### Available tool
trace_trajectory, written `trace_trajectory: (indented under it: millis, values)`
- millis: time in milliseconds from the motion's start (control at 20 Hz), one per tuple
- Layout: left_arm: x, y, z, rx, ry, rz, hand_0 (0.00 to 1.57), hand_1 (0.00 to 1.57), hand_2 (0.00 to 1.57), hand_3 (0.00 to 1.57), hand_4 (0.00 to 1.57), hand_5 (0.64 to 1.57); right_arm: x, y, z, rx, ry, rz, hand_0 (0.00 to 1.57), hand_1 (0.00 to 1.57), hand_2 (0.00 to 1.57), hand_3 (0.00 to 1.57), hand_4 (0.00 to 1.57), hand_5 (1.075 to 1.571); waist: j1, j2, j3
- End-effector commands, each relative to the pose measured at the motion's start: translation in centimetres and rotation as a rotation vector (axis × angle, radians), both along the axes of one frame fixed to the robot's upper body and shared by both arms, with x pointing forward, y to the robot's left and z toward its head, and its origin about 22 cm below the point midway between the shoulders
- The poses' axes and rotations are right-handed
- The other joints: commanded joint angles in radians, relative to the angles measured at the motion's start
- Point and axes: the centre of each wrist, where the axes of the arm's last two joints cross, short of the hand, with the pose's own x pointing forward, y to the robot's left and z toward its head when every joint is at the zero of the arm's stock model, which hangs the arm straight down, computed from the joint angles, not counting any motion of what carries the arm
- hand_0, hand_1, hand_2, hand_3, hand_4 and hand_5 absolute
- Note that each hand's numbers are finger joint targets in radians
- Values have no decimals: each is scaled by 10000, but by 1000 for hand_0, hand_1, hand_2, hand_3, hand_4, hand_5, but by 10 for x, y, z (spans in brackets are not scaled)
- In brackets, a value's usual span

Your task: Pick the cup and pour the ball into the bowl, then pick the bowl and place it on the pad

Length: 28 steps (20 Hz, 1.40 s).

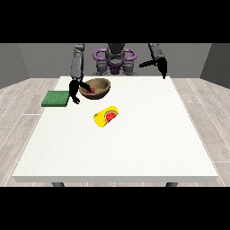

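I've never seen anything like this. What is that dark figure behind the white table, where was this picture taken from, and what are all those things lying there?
That figure is a humanoid robot with two arms. The camera stands across the white table and faces it. A brown bowl holds something small and red, probably the ball. A yellow cup lies on its side nearer the camera. A green pad rests at the table's edge. The robot hand at the view's left is at the bowl's rim with its fingers reaching onto it. The robot hand at the view's right hangs above the table's far edge, holding nothing.
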Motion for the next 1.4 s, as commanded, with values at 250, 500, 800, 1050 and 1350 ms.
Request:
trace_trajectory:
  millis: [250,500,800,1050,1350]
  values:
    - [4,-2,-1,-152,185,-422,0,0,0,0,762,1507,-25,-5,-22,-3955,3337,-1405,1571,1571,1571,1397,916,1565,536,101,228]
    - [-18,40,-48,-257,1797,490,0,0,0,0,963,1422,5,7,6,-3958,4880,-1199,1571,1571,1571,950,866,1567,-115,-1924,238]
    - [-43,75,-83,-440,3397,1781,0,0,0,0,1003,1407,49,15,66,-4158,5453,-179,1571,1571,1571,874,798,1564,-1539,-3337,263]
    - [-43,79,-71,-341,2987,1900,0,0,0,0,999,1410,38,-7,72,-3346,5722,-385,1571,1571,1571,750,787,1570,-1583,-3112,277]
    - [-23,71,-58,-701,1520,1553,0,0,0,0,1051,1435,54,-48,117,-3317,4115,-1003,1571,1571,1571,750,787,1570,-1355,-1296,279]
